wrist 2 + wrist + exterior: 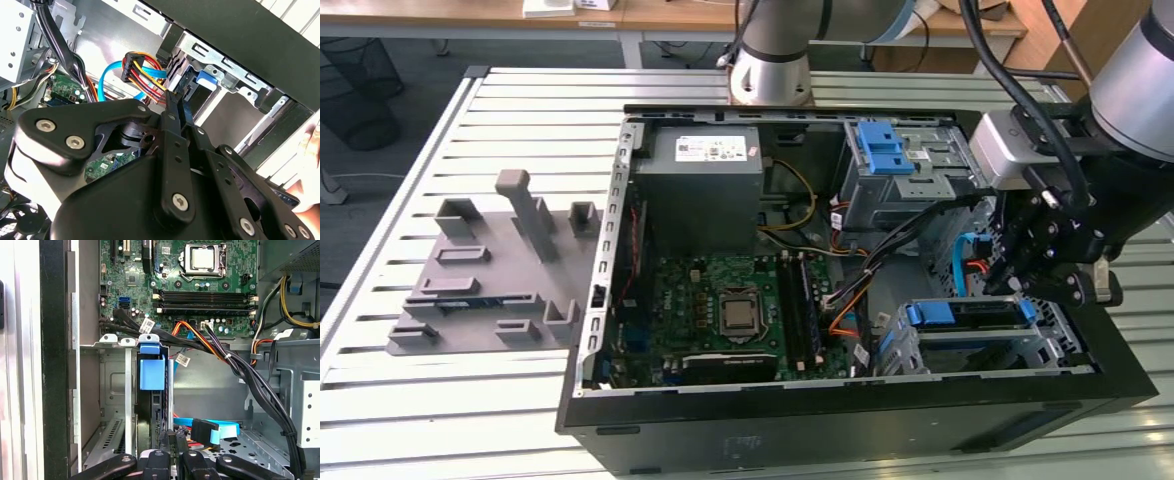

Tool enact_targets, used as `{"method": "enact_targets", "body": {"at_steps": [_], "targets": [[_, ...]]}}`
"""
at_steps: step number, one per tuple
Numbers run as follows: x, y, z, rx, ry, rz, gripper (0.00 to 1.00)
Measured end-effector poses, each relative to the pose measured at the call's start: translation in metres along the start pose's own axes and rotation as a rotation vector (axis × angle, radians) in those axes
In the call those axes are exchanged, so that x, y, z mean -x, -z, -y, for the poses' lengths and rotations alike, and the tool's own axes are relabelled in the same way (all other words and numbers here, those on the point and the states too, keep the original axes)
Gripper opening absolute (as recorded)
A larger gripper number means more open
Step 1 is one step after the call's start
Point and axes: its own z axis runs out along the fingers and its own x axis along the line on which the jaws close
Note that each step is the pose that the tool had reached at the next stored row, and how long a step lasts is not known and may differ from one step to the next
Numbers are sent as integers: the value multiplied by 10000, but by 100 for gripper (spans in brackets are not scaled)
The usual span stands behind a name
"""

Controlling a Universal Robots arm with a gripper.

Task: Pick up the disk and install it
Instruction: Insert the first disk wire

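The gripper (1034, 285) hangs inside the open computer case (854, 430), at its side on the exterior view's right, directly over the drive cage (987, 345); it is shut. The disk (152, 390) stands on edge in the cage slot with its blue frame tab showing, just in front of the gripper in the first wrist view. Beside it run a blue data cable (212, 427) and black cable bundles (260, 390), with the motherboard (734, 310) beyond.
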Motion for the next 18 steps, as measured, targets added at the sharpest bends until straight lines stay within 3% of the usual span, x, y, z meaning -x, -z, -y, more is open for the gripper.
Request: {"method": "enact_targets", "body": {"at_steps": [8,18], "targets": [[-48,-3,1,2,-8,1,16],[-71,-37,2,84,-215,-11,16]]}}
